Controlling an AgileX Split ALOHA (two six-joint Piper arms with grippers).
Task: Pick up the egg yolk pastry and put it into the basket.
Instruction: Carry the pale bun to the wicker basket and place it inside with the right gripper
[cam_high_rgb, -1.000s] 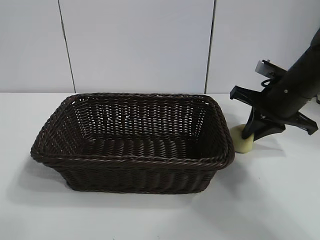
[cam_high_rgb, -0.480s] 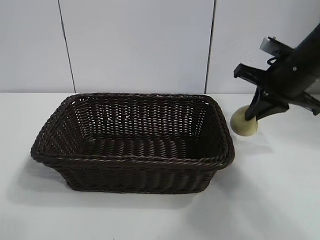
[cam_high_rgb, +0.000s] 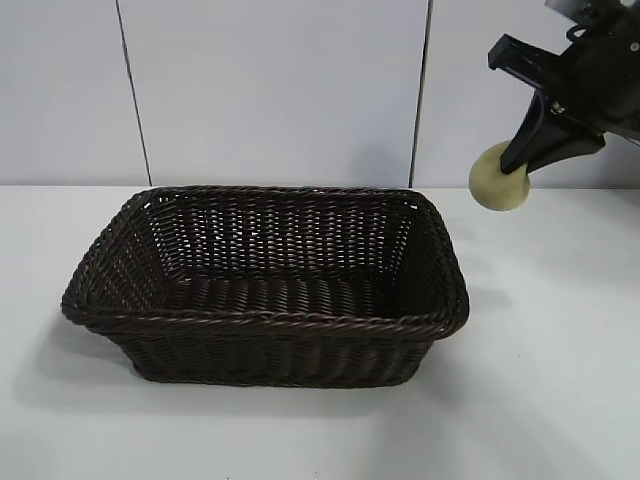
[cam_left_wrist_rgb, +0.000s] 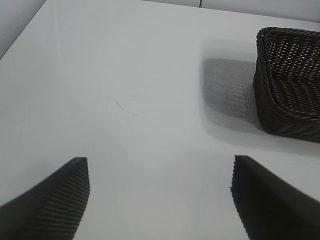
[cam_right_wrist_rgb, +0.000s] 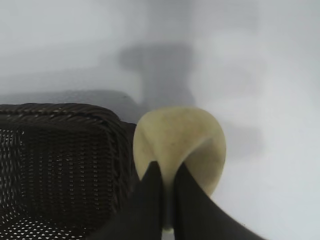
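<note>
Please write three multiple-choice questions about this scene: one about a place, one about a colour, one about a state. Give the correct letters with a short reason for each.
1. Where is the small, smooth, pale yellow egg yolk pastry?
A. inside the basket
B. lying on the table
C. in the air, beyond the basket's right end

2. What colour is the large rectangular woven wicker basket?
A. dark brown
B. white
C. red

3. How is the right hand?
A. wide open, holding nothing
B. shut on the pastry
C. resting on the basket's rim

Answers:
1 C: in the exterior view it hangs above the white table.
2 A: its weave is nearly black everywhere.
3 B: the right wrist view shows the black fingers pinching into the pastry.
</note>
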